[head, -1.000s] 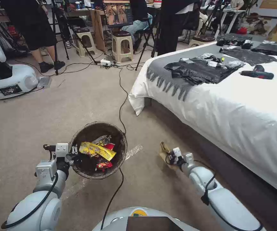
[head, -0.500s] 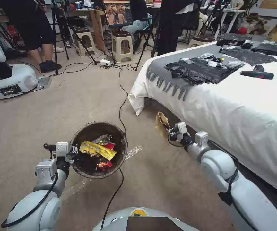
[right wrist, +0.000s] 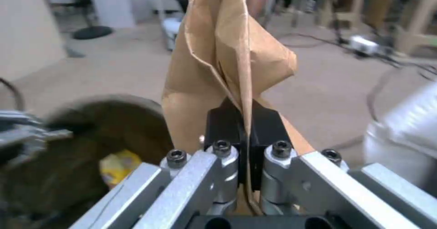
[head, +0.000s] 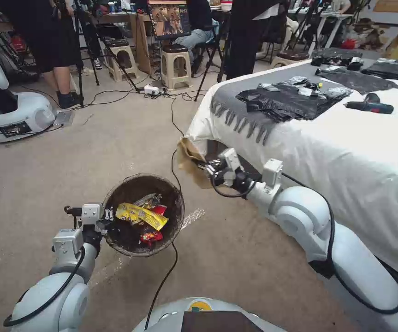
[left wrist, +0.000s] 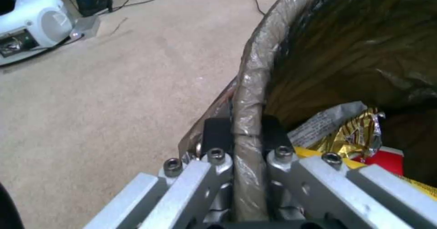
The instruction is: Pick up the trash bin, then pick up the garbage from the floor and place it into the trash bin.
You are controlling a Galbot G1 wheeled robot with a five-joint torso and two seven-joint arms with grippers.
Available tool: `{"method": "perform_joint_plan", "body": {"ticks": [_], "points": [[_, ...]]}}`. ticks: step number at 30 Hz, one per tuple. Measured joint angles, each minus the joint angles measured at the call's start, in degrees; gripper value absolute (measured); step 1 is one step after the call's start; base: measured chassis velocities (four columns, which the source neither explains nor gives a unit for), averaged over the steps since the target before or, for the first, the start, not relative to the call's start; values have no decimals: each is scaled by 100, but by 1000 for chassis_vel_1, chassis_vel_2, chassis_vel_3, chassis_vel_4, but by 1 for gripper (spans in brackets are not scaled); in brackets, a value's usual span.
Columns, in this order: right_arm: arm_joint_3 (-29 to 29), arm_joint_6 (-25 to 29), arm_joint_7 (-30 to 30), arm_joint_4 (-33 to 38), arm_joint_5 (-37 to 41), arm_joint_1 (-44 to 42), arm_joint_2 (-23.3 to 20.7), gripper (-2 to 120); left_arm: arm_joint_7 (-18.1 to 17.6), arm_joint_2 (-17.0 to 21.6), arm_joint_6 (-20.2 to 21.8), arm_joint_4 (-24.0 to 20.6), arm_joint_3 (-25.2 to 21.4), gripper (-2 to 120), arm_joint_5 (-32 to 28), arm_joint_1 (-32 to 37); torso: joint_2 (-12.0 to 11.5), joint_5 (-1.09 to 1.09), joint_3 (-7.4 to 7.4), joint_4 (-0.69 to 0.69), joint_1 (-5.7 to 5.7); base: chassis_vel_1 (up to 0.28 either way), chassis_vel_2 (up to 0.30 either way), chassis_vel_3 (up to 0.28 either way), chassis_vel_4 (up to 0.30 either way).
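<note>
The trash bin (head: 132, 188), lined with a dark bag, hangs above the carpet with my left gripper (head: 108, 216) shut on its near-left rim. In the left wrist view the black pads (left wrist: 217, 133) clamp the liner-covered rim (left wrist: 253, 72). Inside lie garbage pieces: a yellow wrapper (head: 141, 215), a gold foil wrapper (left wrist: 353, 133) and red packets (head: 150, 236). My right gripper (head: 208, 169) is shut on a flat brown paper bag (head: 188, 159), held in the air to the right of and beyond the bin. The right wrist view shows the bag (right wrist: 218, 58) standing up from the shut fingers (right wrist: 223, 125).
A bed with a white sheet (head: 346, 157) runs along the right, black bags (head: 286, 101) on top. A black cable (head: 173, 152) crosses the carpet under the bin. Another robot's base (head: 16, 115) sits far left. Stools (head: 175, 64), tripods and people stand at the back.
My right arm has lifted the brown paper bag off the floor beside the bed and carried it up and leftward, nearer the bin. The left arm and bin have stayed put.
</note>
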Motion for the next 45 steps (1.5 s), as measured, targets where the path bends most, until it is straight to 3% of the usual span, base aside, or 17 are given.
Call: {"method": "perform_joint_plan", "body": {"ticks": [16,34,36,45], "points": [[-1931,-181,256,-156,335,1486,267,0,2,-12,3,0,9,2,4,-14,0,0,0,-1,0,0,0,0,0],[-2702,-259,501,-541,106,1484,443,-1,2,-54,9,0,26,2,11,-36,0,0,0,0,0,0,0,0,0],[-2732,-265,513,-544,73,1472,448,3,2,-54,10,0,26,2,10,-44,0,0,0,-1,0,0,0,0,0],[-2825,-268,638,-652,-89,1428,533,37,7,-48,21,0,28,2,-9,-90,0,0,0,0,0,0,0,0,0]]}}
